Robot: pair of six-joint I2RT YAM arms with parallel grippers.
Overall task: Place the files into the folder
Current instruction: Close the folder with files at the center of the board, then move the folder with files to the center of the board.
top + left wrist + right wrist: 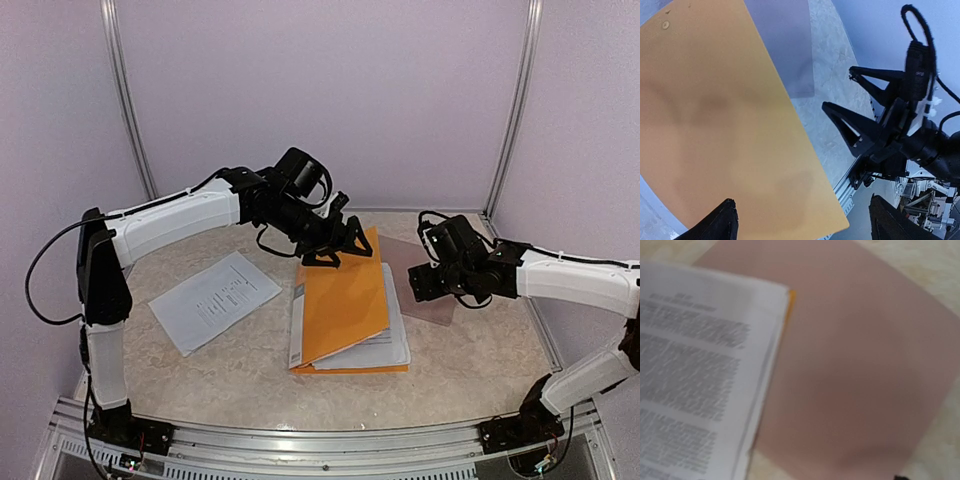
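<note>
The orange folder [340, 305] lies at the table's middle, its cover partly raised over a stack of white printed files [397, 335] that show along its right and near edges. A separate file [214, 300] lies flat to the left. My left gripper [335, 247] hangs open just above the cover's far edge. In the left wrist view its fingertips [720, 225] stand wide apart over the orange cover [715, 115], holding nothing. My right gripper [427, 283] hovers open over a taupe sheet [440, 305] beside the folder. The right wrist view shows the files' corner [690, 375] against that sheet [855, 365].
Pale purple walls with metal posts [128, 100] close in the back and sides. The right gripper [837, 89] shows in the left wrist view with its fingers spread. An aluminium rail [300, 440] runs along the near table edge.
</note>
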